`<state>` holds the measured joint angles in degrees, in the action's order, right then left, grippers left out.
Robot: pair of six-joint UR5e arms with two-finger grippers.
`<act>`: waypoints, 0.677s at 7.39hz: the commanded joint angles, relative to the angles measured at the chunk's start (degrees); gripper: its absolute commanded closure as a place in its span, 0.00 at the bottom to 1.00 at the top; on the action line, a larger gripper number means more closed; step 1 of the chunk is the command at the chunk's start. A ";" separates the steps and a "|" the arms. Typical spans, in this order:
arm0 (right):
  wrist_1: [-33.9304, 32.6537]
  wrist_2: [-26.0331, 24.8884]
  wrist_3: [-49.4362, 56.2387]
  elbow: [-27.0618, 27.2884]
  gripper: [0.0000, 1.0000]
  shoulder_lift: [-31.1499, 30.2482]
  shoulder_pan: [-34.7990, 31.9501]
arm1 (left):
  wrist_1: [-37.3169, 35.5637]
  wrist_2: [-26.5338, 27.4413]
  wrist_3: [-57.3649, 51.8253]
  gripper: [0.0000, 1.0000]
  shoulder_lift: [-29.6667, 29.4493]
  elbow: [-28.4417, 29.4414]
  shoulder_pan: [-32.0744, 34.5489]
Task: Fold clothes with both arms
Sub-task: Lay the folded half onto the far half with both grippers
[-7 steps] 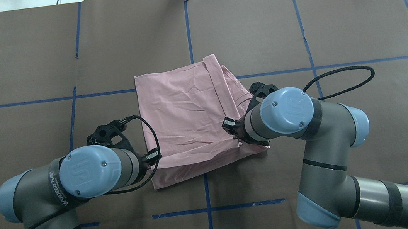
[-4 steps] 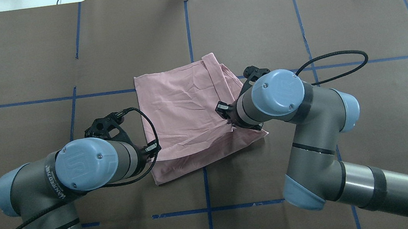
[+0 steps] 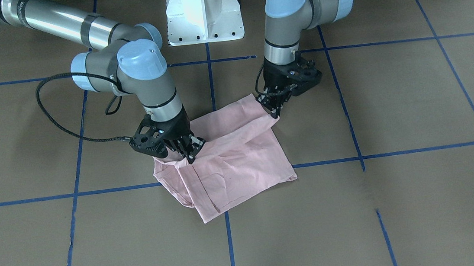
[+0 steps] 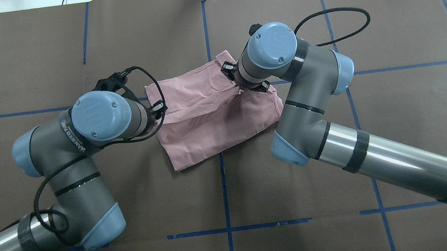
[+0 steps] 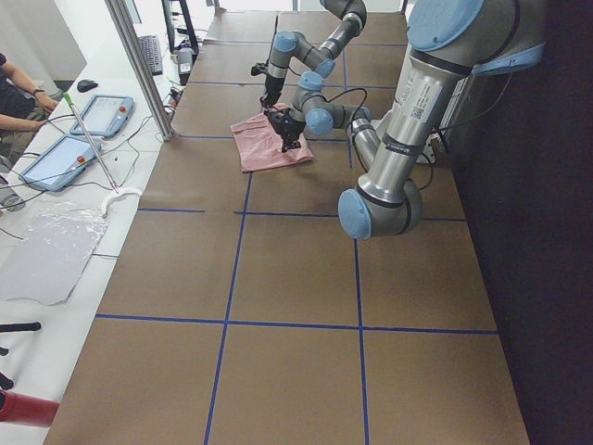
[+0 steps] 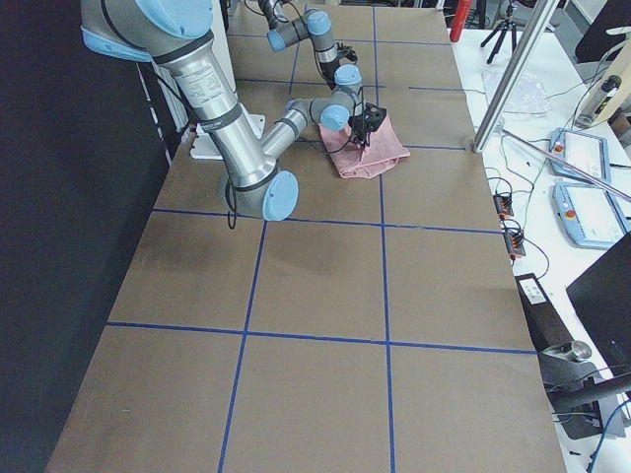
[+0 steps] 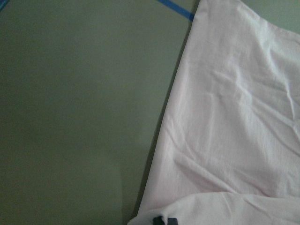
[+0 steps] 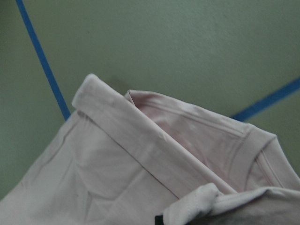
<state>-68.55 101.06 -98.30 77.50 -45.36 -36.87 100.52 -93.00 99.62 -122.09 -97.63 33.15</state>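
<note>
The pale pink T-shirt [image 4: 214,122] lies partly folded on the brown table, plain side up. My left gripper [image 3: 275,110] is shut on the lifted near-edge corner at the shirt's left side. My right gripper [image 3: 190,155] is shut on the matching corner at the shirt's right side. Both corners hang above the rest of the shirt [image 3: 240,163], with the cloth sagging between them. In the overhead view the wrists hide most of both grippers. The right wrist view shows the collar band [image 8: 225,136] under the held fold. The left wrist view shows smooth pink cloth [image 7: 225,117].
Blue tape lines [image 4: 204,25] divide the brown table cover. The white pedestal base [image 3: 204,14] stands at the robot's side. Beyond the far edge are tablets [image 5: 97,116], cables, an aluminium post [image 5: 139,65], and a person's arm [image 5: 14,102].
Both grippers have moved away from the robot, carrying the shirt's near edge up and over toward its far edge. The visible shirt outline has become shorter.
</note>
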 commanded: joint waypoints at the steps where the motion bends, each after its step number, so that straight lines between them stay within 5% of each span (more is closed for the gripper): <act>1: 7.79 -0.08 0.39 -14.78 0.79 8.07 -3.80 | 11.13 -0.26 -7.13 0.01 -3.41 13.28 7.00; 2: 8.34 -1.47 3.61 -17.44 0.01 9.57 -4.08 | 13.11 -0.26 -8.99 0.00 -3.60 15.52 7.89; 5: 8.34 -2.19 4.61 -19.49 0.00 10.73 -6.36 | 13.13 -0.43 -9.18 0.00 -3.60 15.28 8.25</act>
<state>-60.23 98.73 -94.06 58.69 -34.90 -42.05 113.46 -93.33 90.71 -125.64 -82.35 41.09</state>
